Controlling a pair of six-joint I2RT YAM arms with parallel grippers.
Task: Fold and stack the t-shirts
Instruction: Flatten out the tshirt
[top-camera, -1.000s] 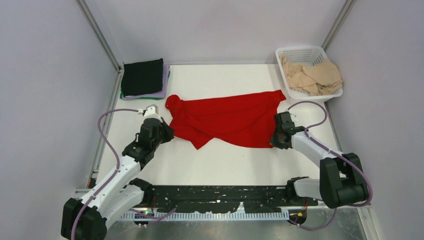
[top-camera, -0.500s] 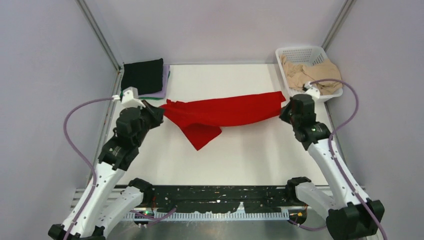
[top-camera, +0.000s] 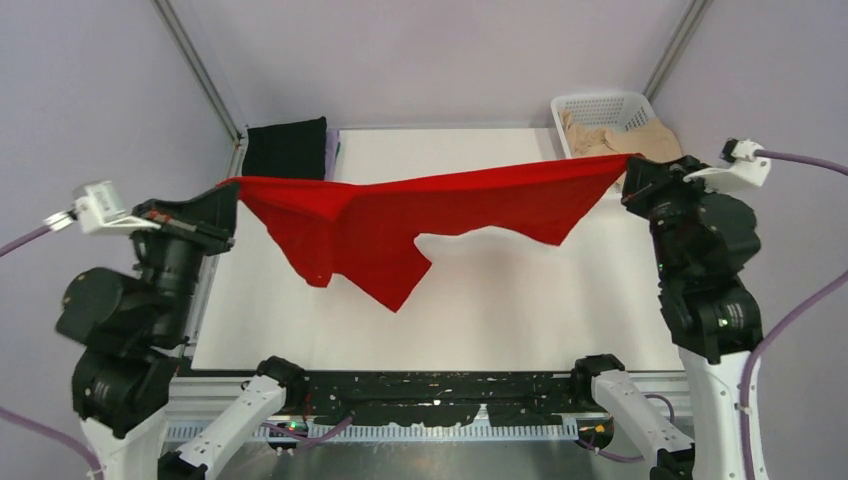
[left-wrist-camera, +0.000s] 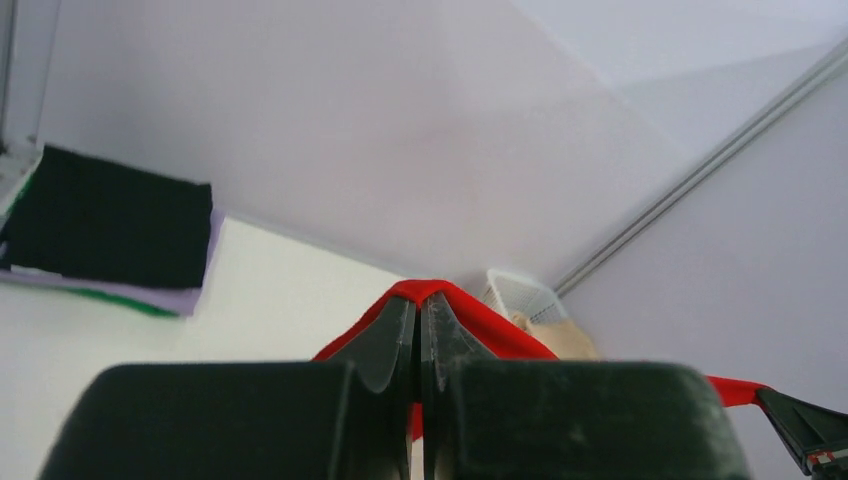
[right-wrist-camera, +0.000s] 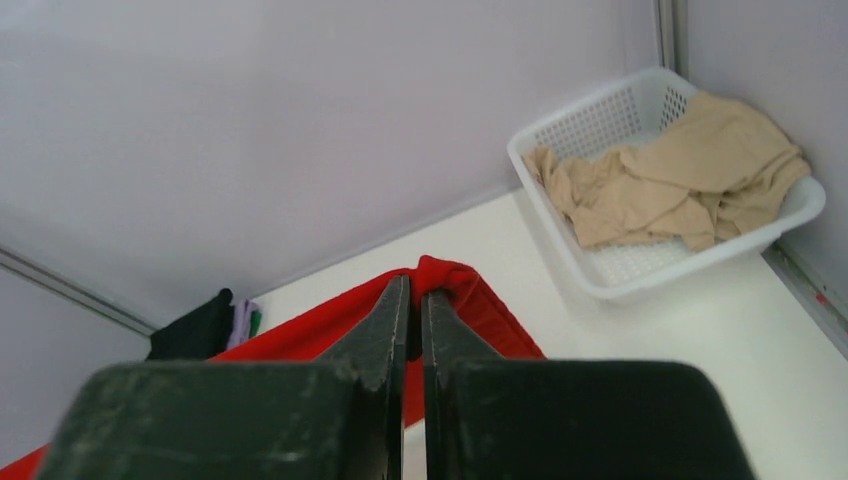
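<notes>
While both arms stand raised, the left tool (top-camera: 231, 187) and right tool (top-camera: 628, 168) are each pinched closed on opposite ends of the red t-shirt (top-camera: 400, 215), which hangs stretched between them above the worktop (top-camera: 500, 320). Farther back, a folded black t-shirt (top-camera: 285, 150) tops the far-left stack, and beige t-shirts (top-camera: 595, 138) lie in the white lattice basket (top-camera: 600, 98) at far right.

We see the bright red t-shirt (top-camera: 400, 215) stretched in the air between our two claws. One end is pinched in the left claw (top-camera: 230, 187), the other in the right claw (top-camera: 627, 168). Its body sags in uneven folds, lowest nearer the left claw. The beige t-shirts (top-camera: 625, 140) lie crumpled just behind the right claw. Behind the left claw, a folded black t-shirt (top-camera: 285, 150) tops a lavender one (left-wrist-camera: 190, 297) and a green one (left-wrist-camera: 130, 301).
</notes>
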